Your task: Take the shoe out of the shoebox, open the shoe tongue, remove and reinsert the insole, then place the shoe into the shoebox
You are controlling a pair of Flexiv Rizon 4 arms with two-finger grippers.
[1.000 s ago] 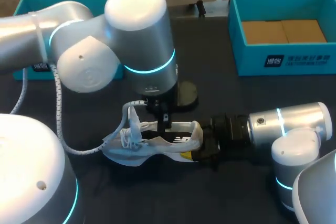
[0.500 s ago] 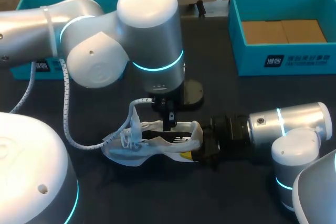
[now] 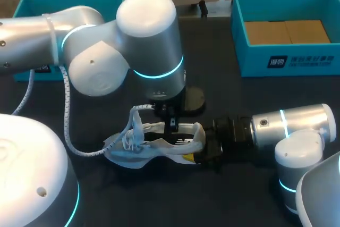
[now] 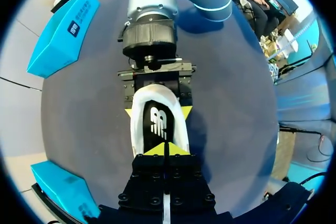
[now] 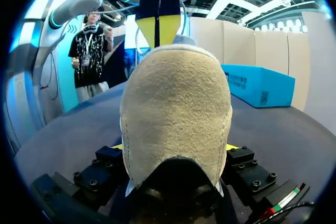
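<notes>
Head view: white sneaker (image 3: 154, 150) resting near the middle of the dark tabletop (image 3: 223, 94), toe toward the left arm's side, laces (image 3: 133, 131) loose and bunched over the forefoot. Well apart from the teal shoebox (image 3: 287, 57) at the far right, so out of the box and not yet returned. Second teal box (image 3: 32, 3) at the far left, partly behind the left arm (image 3: 149, 51).

Right arm (image 3: 287, 128) lying low along the tabletop, right jaws closed on the sneaker's heel from both sides. In the left wrist view, one yellow fingertip (image 4: 186, 111) pressed against each flank of the heel. Judged a bracing hold, keeping the shoe from sliding or tipping during the other arm's work inside.

Left arm coming in from above, left jaws pointed down into the shoe's opening. In the left wrist view, tips pressed together with no gap showing, right at the near edge of the black insole (image 4: 159, 124) lying flat in the heel bed. Possibly pinching that edge, but no telling of anything caught between them.

Right wrist view: tan suede heel (image 5: 176, 114) close in front, the left jaws' closed yellow tips just above the collar.

Likely step: insole work, either lifting out or seating back in; not clear which.
</notes>
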